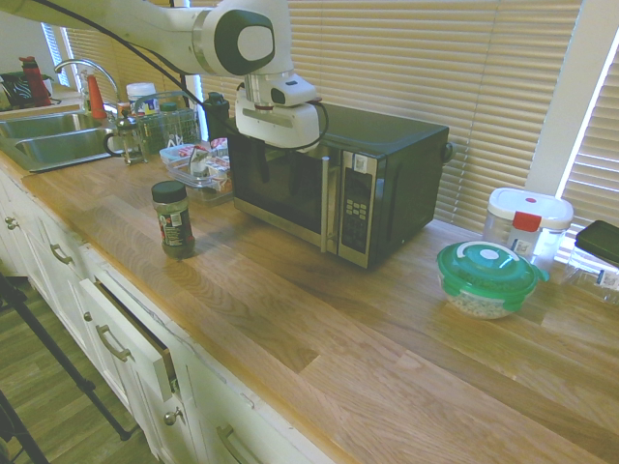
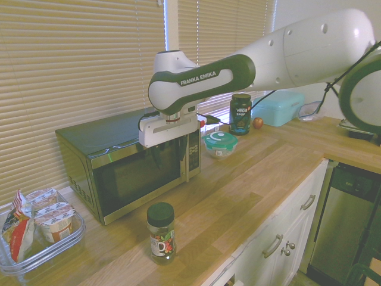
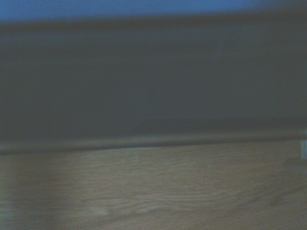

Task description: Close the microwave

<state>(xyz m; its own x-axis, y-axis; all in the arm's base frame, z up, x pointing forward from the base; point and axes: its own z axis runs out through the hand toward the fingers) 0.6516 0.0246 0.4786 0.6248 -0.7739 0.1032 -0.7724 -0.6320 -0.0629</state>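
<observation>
The black microwave (image 1: 387, 164) (image 2: 131, 179) stands on the wooden counter against the blinds. Its silver-trimmed glass door looks flush with the body, with the handle and button panel (image 1: 356, 208) at its right. My gripper (image 1: 261, 162) (image 2: 159, 154) hangs in front of the upper part of the door, just left of the handle. Its tips are lost against the dark glass. The wrist view is blurred and shows the dark door (image 3: 144, 86) above the counter's wood (image 3: 144, 191).
A dark-lidded spice jar (image 1: 174, 218) (image 2: 161, 232) stands in front of the microwave. A clear tub of yogurt cups (image 1: 198, 164) (image 2: 36, 229) sits beside it toward the sink (image 1: 53, 140). A green-lidded bowl (image 1: 486, 278) and a white container (image 1: 527, 220) stand on the other side. A drawer (image 1: 135, 333) is slightly open.
</observation>
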